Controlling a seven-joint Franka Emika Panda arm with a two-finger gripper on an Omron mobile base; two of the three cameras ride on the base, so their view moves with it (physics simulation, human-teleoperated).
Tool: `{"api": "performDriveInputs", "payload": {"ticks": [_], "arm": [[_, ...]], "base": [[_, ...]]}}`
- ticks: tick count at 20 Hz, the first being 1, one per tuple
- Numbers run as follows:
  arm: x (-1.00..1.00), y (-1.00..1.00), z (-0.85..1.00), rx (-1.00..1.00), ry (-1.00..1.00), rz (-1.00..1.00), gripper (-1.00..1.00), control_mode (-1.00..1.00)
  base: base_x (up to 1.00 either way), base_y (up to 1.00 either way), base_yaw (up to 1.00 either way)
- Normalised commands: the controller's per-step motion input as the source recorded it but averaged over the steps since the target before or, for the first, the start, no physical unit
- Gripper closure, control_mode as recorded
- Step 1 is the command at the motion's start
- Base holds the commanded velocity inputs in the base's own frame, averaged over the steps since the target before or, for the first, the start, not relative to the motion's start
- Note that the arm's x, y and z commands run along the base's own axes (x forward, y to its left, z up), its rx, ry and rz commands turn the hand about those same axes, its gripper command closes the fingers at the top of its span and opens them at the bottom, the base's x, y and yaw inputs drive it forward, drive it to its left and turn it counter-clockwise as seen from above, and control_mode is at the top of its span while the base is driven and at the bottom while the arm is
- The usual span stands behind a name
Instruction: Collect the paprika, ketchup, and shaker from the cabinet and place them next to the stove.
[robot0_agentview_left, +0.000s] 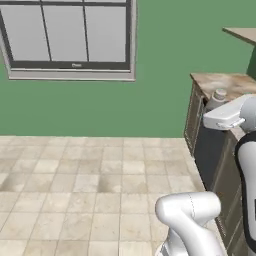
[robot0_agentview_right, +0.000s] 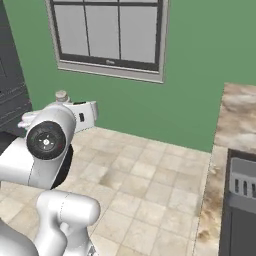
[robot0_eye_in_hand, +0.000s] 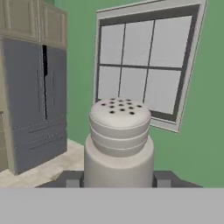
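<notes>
My gripper is shut on the shaker, a pale grey cylinder with a domed, perforated top that stands upright between the two dark fingers. The shaker's top also pokes up above the white hand at the right of the left base view, and the shaker shows at the left of the right base view, carried in the air. A corner of the tan cabinet shelf juts out high on the right. The paprika and ketchup are out of view.
A marbled brown counter with dark fronts runs along the right. A dark appliance with a grey panel sits in that counter; I cannot tell whether it is the stove. A window is in the green wall, a tall grey fridge stands left, and tiled floor lies between.
</notes>
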Motion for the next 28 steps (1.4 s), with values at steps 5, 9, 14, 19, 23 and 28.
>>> {"api": "performDriveInputs", "payload": {"ticks": [5, 9, 14, 19, 23, 28], "arm": [[0.00, 0.00, 0.00, 0.00, 0.00, 0.00, 1.00, 1.00], [0.00, 0.00, 0.00, 0.00, 0.00, 0.00, 1.00, 1.00], [0.00, 0.00, 0.00, 0.00, 0.00, 0.00, 1.00, 1.00], [0.00, 0.00, 0.00, 0.00, 0.00, 0.00, 1.00, 1.00], [0.00, 0.00, 0.00, 0.00, 0.00, 0.00, 1.00, 1.00], [0.00, 0.00, 0.00, 0.00, 0.00, 0.00, 1.00, 1.00]], "base": [[0.00, 0.39, 0.66], [0.00, 0.44, 0.65], [0.00, 0.47, 0.64], [0.22, 0.53, 0.53], [0.71, 0.48, 0.41], [0.91, 0.42, 0.36]]}}
